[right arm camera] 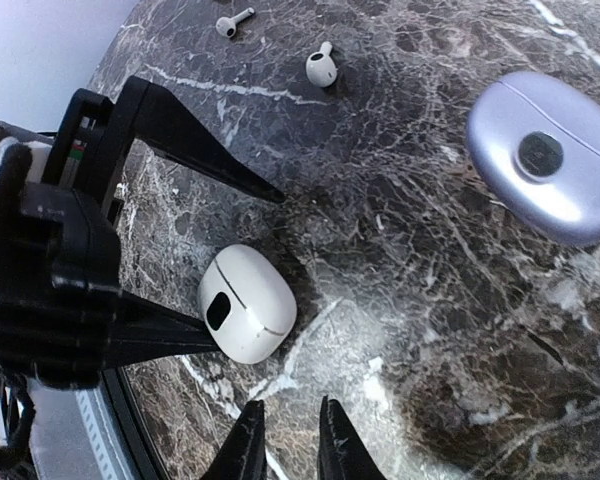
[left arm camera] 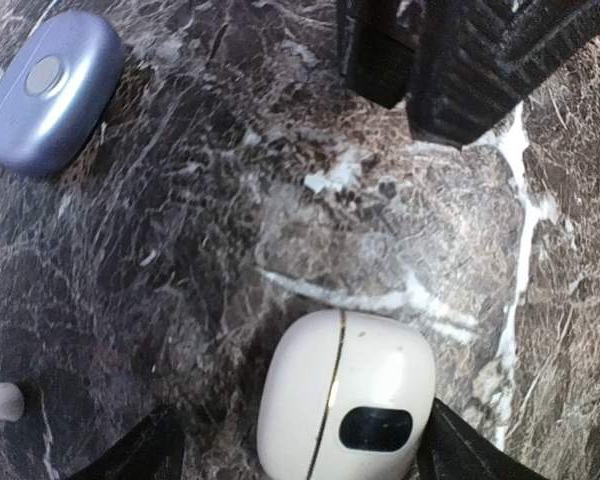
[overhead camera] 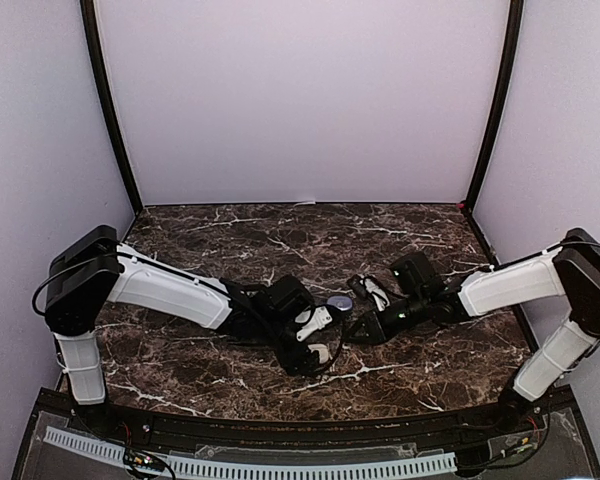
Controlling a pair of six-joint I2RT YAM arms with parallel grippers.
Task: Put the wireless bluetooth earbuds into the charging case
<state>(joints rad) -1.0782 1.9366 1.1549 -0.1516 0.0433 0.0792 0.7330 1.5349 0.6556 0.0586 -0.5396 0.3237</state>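
On the dark marble worktop, honestly not much is done, going by what shows. The left end effector is released, fingers spread wide either side of the white charging case, which lies flat with its lid shut. One finger looks right at the case's edge and the other stands clear, so I wouldn't call that a grasp. The right end effector hangs near the same case, fingers barely parted, nothing between them. Off to the side sits the lavender charging case, lid shut too. Smallest stuff: two white buds lie loose on the worktop, apart from both cases, a rounder earbud and a stemmed earbud near it. My read: no bud is seated that I can see, a case needs opening first, then the buds go in. Basically all of it is left.
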